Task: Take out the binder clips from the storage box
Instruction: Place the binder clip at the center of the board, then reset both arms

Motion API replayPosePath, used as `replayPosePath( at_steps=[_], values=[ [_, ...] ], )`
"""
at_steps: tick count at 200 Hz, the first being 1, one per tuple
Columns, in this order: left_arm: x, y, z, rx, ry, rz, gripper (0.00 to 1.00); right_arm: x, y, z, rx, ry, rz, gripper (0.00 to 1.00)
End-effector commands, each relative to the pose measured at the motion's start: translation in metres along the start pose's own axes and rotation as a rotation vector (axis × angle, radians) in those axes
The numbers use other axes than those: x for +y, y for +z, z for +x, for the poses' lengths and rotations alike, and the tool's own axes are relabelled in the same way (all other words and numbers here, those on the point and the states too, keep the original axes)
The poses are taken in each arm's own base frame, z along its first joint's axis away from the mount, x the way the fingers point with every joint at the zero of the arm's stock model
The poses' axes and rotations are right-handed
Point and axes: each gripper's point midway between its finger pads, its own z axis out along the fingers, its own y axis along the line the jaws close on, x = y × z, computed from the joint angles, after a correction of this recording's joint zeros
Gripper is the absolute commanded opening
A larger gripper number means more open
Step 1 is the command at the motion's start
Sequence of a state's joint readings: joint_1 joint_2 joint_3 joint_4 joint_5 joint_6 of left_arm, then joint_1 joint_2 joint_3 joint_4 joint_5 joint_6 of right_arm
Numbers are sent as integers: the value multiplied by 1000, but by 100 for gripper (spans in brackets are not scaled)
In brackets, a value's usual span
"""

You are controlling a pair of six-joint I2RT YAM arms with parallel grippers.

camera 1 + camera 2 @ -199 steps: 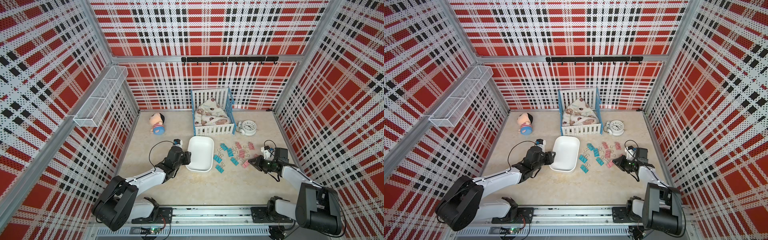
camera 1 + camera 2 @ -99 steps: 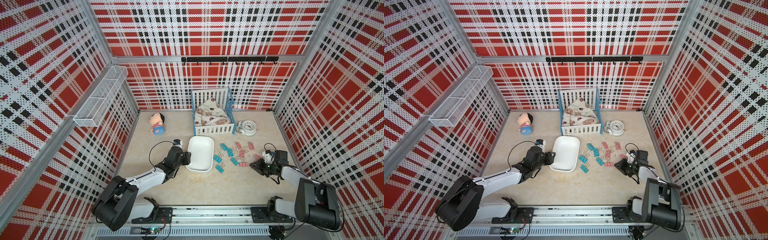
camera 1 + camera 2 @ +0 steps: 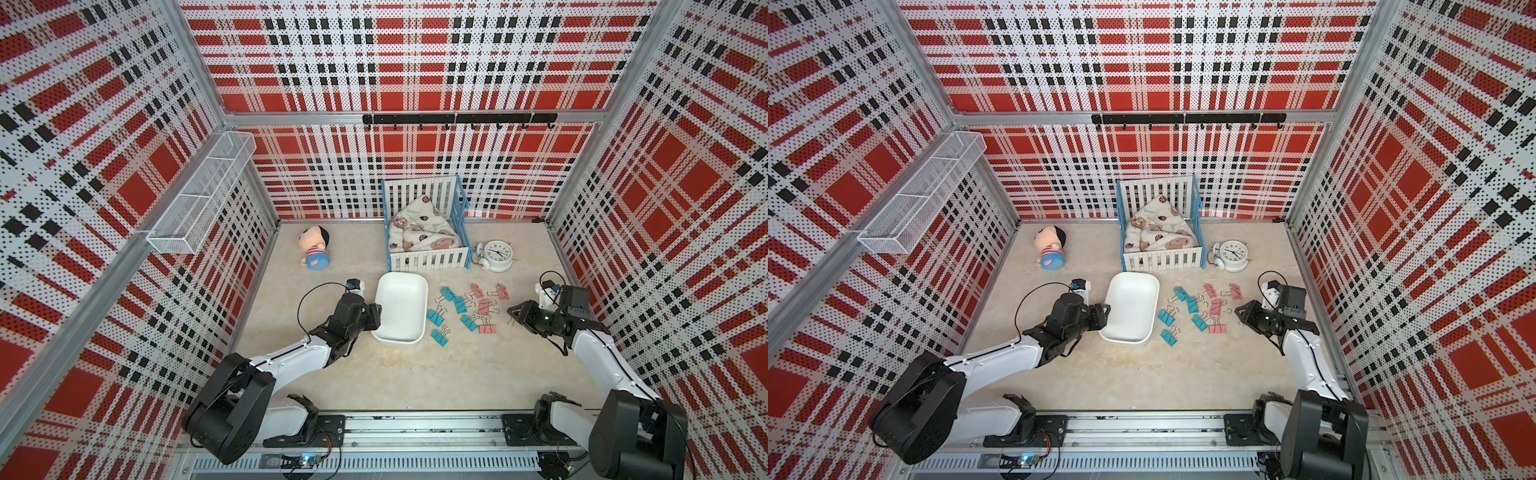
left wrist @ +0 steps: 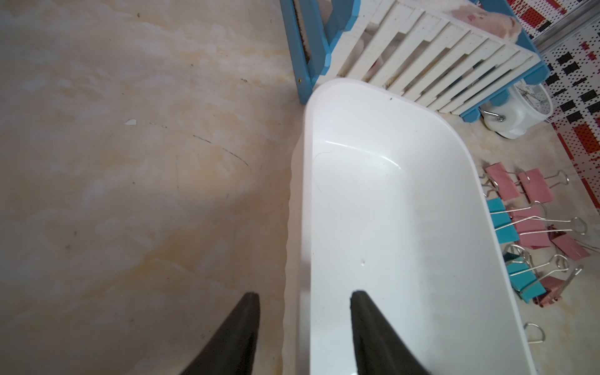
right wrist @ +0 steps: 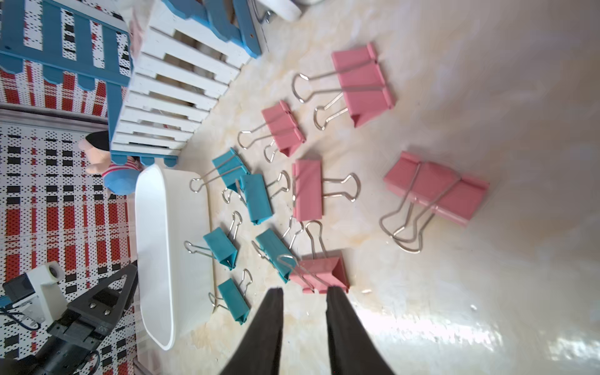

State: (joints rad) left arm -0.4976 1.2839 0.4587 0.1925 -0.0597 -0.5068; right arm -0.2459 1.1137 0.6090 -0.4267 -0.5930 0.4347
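Note:
The white storage box point(image 3: 401, 307) point(image 3: 1131, 307) stands mid-floor with nothing inside it. My left gripper point(image 3: 376, 316) point(image 4: 304, 293) is half open over its left wall, one finger inside and one outside. Several teal and pink binder clips point(image 3: 460, 304) point(image 3: 1217, 329) lie scattered on the floor right of the box. My right gripper point(image 3: 510, 316) point(image 5: 305, 289) hovers at the right edge of the cluster, open with nothing between its fingers. A pink clip point(image 5: 319, 271) lies just past its fingertips.
A white-and-blue crib point(image 3: 428, 257) with a blanket stands behind the box. A white alarm clock point(image 3: 496, 253) sits to its right and a doll point(image 3: 313, 249) to its left. A wire basket point(image 3: 199, 199) hangs on the left wall.
My right gripper has opened wider and drawn back slightly from the pink clip, which stays on the floor. The left arm and the box have not moved.

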Motion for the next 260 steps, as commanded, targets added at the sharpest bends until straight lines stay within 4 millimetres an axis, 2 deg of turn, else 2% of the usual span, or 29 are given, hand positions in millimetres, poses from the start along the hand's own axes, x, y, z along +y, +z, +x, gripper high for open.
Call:
replayPosePath(
  at_steps=[1, 22, 61, 100, 110, 134, 153, 156, 158, 159, 161, 188, 220, 242, 243, 246, 250, 260],
  values=[
    [5, -5, -3, -16, 2, -20, 52, 1, -10, -11, -27, -29, 37, 30],
    [8, -10, -6, -31, -5, -35, 52, 6, -12, -21, -50, -60, 33, 30],
    [5, -28, -27, -118, -16, -31, 52, 8, -15, -40, -101, -106, 57, 30],
    [14, -42, -51, -189, -7, -96, 53, 7, -8, -52, -135, -125, 48, 32],
    [19, -46, -57, -210, -11, -115, 54, 6, -7, -54, -141, -136, 51, 38],
    [29, -54, -67, -261, -37, -144, 57, 6, -9, -62, -174, -161, 66, 62],
    [37, -59, -72, -288, -56, -163, 58, 7, -10, -69, -195, -183, 74, 71],
    [38, -59, -73, -292, -59, -165, 58, 7, -10, -69, -197, -185, 77, 77],
    [38, -59, -73, -295, -61, -167, 58, 7, -10, -70, -199, -186, 78, 92],
    [38, -59, -73, -296, -63, -168, 58, 7, -10, -70, -199, -187, 77, 96],
    [39, -60, -74, -298, -64, -169, 58, 7, -10, -71, -199, -189, 77, 99],
    [46, -62, -77, -317, -75, -194, 60, 6, -5, -76, -203, -196, 72, 100],
    [61, -72, -92, -374, -77, -283, 66, 3, -2, -86, -232, -212, 90, 100],
    [82, -89, -101, -447, -109, -380, 72, 2, -3, -98, -275, -239, 109, 100],
    [83, -90, -102, -451, -112, -384, 73, 2, -3, -98, -276, -242, 109, 100],
    [85, -93, -103, -465, -117, -396, 88, 1, -3, -99, -281, -247, 115, 100],
    [89, -96, -103, -478, -121, -411, 99, -1, -2, -101, -285, -253, 124, 100],
    [98, -105, -104, -519, -134, -444, 99, -7, 1, -103, -294, -265, 148, 100]
  ],
)
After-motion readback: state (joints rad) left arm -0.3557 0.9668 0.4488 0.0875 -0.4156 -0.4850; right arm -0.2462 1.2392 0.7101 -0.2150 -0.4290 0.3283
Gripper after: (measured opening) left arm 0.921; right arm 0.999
